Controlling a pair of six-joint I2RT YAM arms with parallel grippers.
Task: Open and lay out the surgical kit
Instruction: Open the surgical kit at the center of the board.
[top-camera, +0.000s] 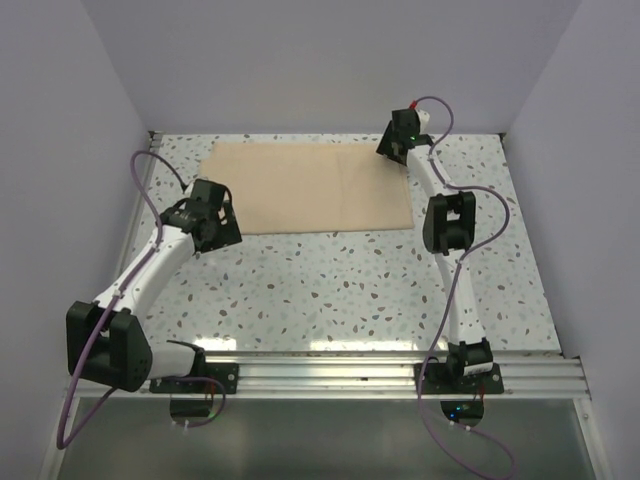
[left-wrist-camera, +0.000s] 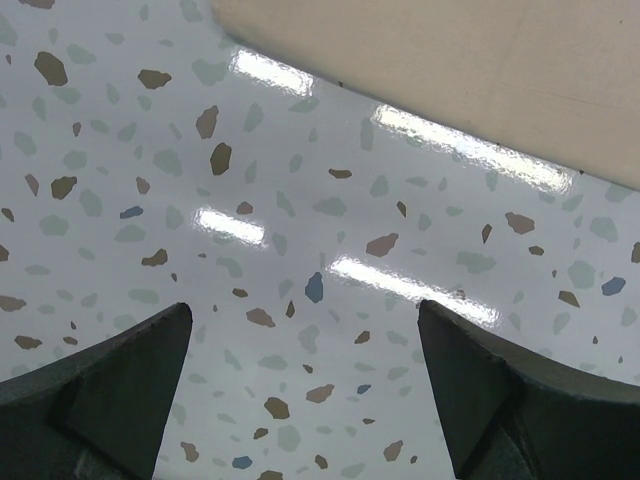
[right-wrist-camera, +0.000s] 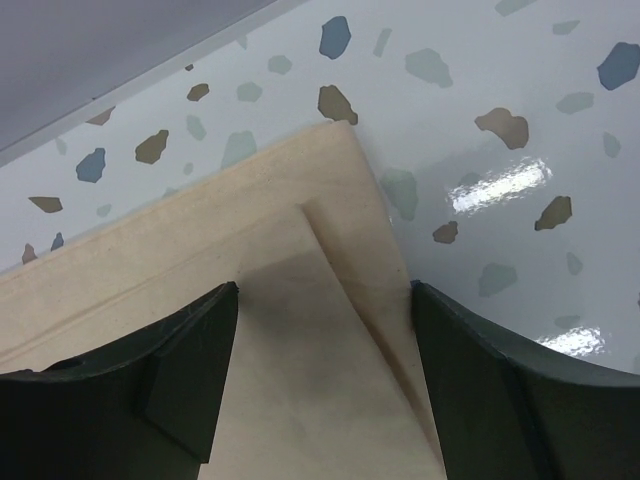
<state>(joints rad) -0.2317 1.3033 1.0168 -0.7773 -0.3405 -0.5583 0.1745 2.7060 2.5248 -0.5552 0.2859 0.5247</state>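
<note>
Bench (top-camera: 330, 290) with speckled terrazzo top, seen from above and behind two arms mounted on a metal rail (top-camera: 330, 370) along its near edge. Tan cloth wrap (top-camera: 310, 187) lies flat against the bench near the far edge, running from close to the far-left corner to right of the middle. It is roughly rectangular, with its near edge slanting slightly.

Left hand (top-camera: 215, 212) hangs over the bench at the left, just beside the near-left corner of the cloth wrap. In the left wrist view this hand (left-wrist-camera: 305, 310) has its jaws spread wide over bare bench (left-wrist-camera: 120, 150). Nothing lies between the two dark fingers (left-wrist-camera: 110, 390), and the edge of the cloth wrap (left-wrist-camera: 480, 60) crosses only the upper right of that view, well clear of the fingertips.

Right hand (top-camera: 400, 140) is reached out to the far edge, right of the middle, above the far-right corner of the cloth wrap. In the right wrist view this hand (right-wrist-camera: 322, 290) stands with its jaws apart, straddling that corner. The cloth wrap (right-wrist-camera: 300, 330) fills the gap between the fingers (right-wrist-camera: 190, 380), and whether the tips touch the fabric cannot be told. At this corner the cloth shows stacked layers, an upper fold ending in a diagonal edge set back from the lower layer's margin. Glossy bench (right-wrist-camera: 480, 120) shows beyond the corner, and a pale wall (right-wrist-camera: 100, 40) rises behind it.
</note>
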